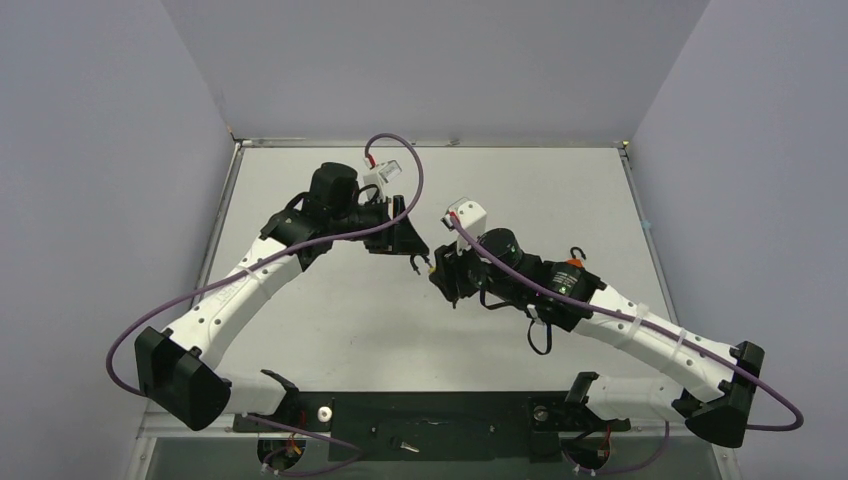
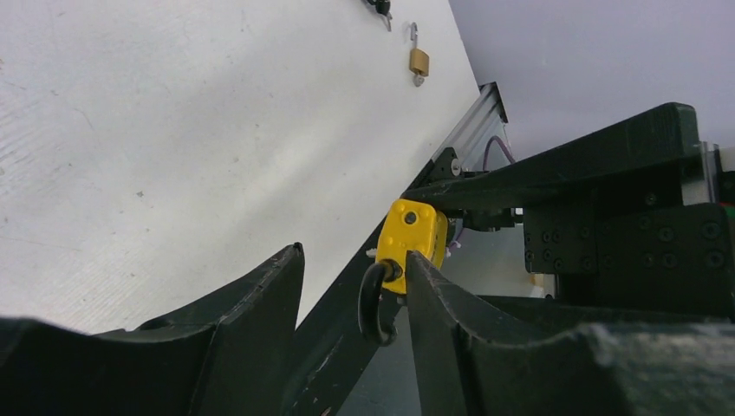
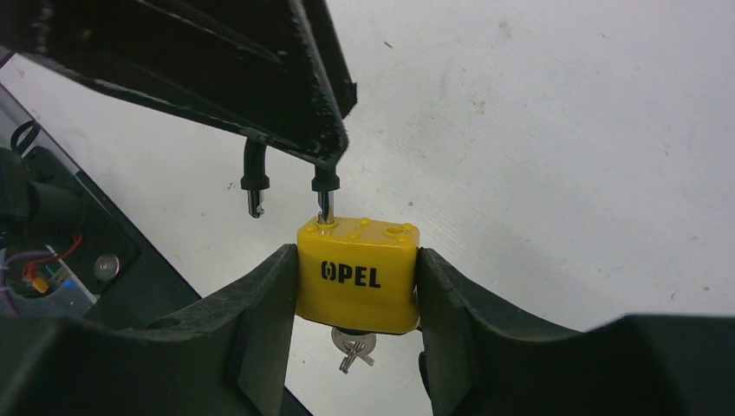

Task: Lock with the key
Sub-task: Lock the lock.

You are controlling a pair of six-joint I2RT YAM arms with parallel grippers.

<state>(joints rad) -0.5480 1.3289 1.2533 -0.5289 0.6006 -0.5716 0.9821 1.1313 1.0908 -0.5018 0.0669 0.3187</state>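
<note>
My right gripper (image 3: 355,253) is shut on the body of the yellow padlock (image 3: 357,282), holding it above the table. The small silver key (image 3: 354,345) on its ring sticks out of the padlock's underside. The black shackle (image 3: 254,182) is open: one leg is in the body, the other hangs free. My left gripper (image 2: 354,253) is open, with the shackle (image 2: 378,303) between its fingers, close to the right finger (image 2: 433,303). In the top view the two grippers meet at mid-table, left gripper (image 1: 413,258) against right gripper (image 1: 440,272).
A brass padlock (image 2: 419,61) with a silver shackle lies on the table beyond, hidden under the right arm in the top view (image 1: 572,262). A small dark object (image 2: 380,7) lies near it. A black rail (image 1: 420,420) runs along the near edge.
</note>
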